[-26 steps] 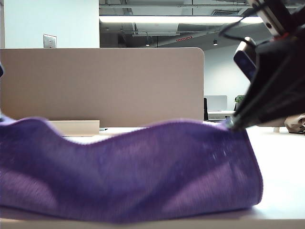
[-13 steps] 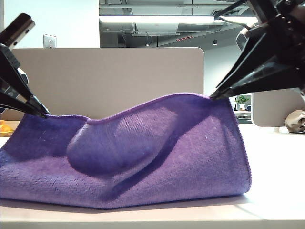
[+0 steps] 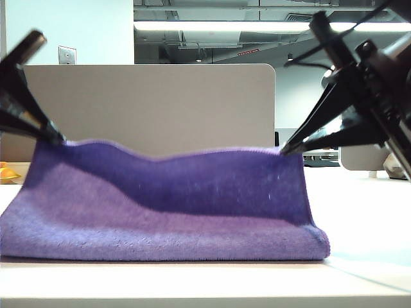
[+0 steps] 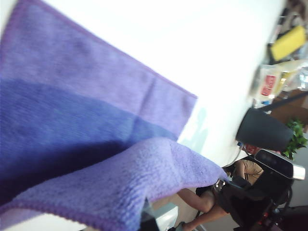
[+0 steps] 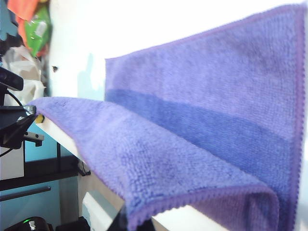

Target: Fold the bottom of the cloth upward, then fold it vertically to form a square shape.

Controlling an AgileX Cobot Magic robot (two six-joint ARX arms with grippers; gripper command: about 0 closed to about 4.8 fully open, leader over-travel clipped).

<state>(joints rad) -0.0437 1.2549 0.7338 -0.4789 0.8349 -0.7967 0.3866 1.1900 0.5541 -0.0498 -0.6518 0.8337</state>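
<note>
The purple fuzzy cloth (image 3: 180, 205) lies on the white table (image 3: 366, 218), doubled over with its fold toward the exterior camera. Its upper layer rises to a lifted hem that sags a little in the middle. My left gripper (image 3: 59, 139) is shut on the hem's left corner. My right gripper (image 3: 284, 151) is shut on the right corner. In the left wrist view the cloth (image 4: 72, 110) drapes over the left gripper (image 4: 147, 219). In the right wrist view the hemmed corner of the cloth (image 5: 216, 96) hangs from the right gripper (image 5: 132, 221), above the lower layer.
A beige partition panel (image 3: 148, 109) stands behind the table. A small brown-grey lumpy object (image 3: 393, 168) sits at the far right behind my right arm. Something orange (image 3: 5, 172) shows at the left edge.
Both grippers have carried the held hem away from the exterior camera. The bulge in the cloth has flattened, and the front fold now lies low and straight on the table.
</note>
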